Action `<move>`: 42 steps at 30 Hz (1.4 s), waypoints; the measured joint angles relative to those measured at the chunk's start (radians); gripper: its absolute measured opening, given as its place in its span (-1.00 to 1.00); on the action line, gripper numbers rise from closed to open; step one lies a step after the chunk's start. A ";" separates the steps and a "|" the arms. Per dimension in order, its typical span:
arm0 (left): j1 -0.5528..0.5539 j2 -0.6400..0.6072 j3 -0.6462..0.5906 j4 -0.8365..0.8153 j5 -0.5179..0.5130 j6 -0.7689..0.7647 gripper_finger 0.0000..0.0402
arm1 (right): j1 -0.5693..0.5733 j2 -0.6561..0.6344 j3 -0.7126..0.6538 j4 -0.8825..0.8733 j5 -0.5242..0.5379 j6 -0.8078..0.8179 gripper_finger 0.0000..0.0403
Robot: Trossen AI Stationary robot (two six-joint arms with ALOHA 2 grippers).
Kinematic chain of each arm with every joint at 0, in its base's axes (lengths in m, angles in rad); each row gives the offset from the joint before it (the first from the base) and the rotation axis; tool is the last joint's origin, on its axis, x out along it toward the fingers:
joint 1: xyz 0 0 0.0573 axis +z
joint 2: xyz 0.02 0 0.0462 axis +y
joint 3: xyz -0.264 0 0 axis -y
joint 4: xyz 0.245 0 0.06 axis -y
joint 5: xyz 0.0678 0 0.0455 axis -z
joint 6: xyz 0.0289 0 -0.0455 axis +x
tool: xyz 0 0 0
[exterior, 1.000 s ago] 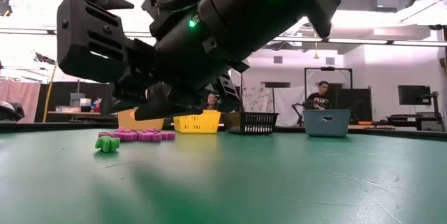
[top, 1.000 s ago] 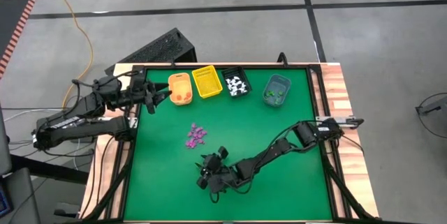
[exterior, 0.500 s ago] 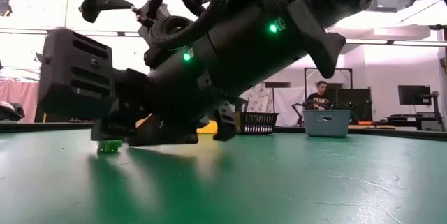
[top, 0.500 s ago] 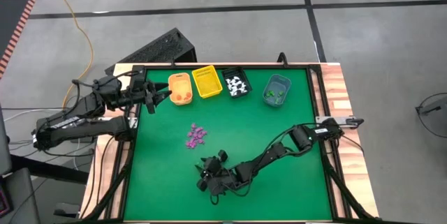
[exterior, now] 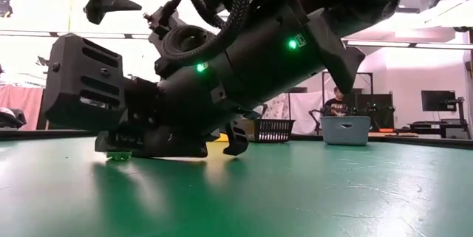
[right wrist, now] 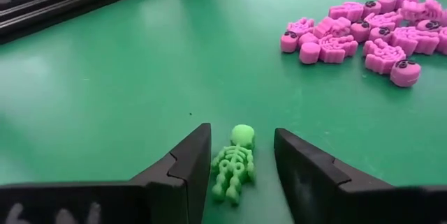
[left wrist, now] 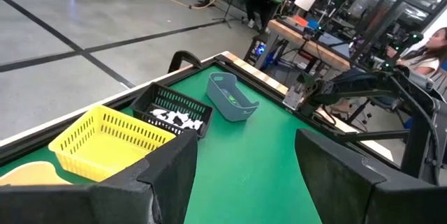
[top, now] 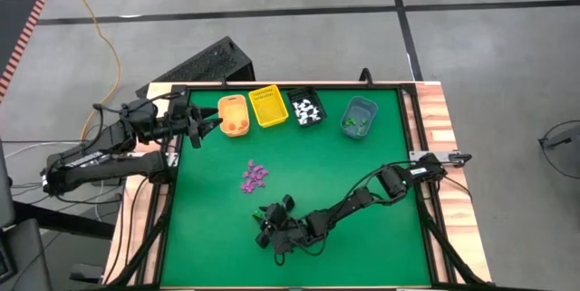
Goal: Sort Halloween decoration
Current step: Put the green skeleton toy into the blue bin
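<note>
Four small bins sit in a row along the far edge of the green table (top: 362, 200). From the left arm's side: an orange bin (top: 234, 115) with a couple of orange-brown trinkets in it; a yellow basket (top: 268, 106), contents not discernible; a black mesh basket (top: 306, 108) holding white trinkets (top: 308, 110); a grey-blue bin (top: 359, 117) with a few green trinkets (top: 355, 123) inside.

The left wrist view shows the yellow basket's inside as bare, as far as can be seen, and white pieces in the black basket.

A loose cluster of purple trinkets (right wrist: 363, 32) lies on the open table, near the middle, well apart from the bins.

One green skeleton trinket (right wrist: 236, 162) lies flat on the table, short of the purple cluster. The right end effector (right wrist: 241, 165) is down at table level around it, one finger on each side, fingers parted and not touching the skeleton. In the low view the trinket shows as a small green bit (exterior: 118, 154) under the arm.

The left end effector (top: 216, 121) waits just beside the orange bin, above the table's edge, fingers apart and holding nothing.

A person sits in the room beyond the table.
</note>
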 joint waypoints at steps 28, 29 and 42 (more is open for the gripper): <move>0.000 0.000 0.000 0.001 -0.024 -0.022 0.15 | 0.002 0.000 -0.001 -0.046 -0.052 0.110 -0.81; 0.000 0.000 0.000 0.001 -0.024 -0.022 0.15 | 0.002 0.000 0.007 -0.047 -0.050 0.110 -0.82; 0.000 0.000 0.000 0.001 -0.024 -0.031 0.15 | -0.028 0.011 0.209 -0.111 -0.076 -0.136 -0.87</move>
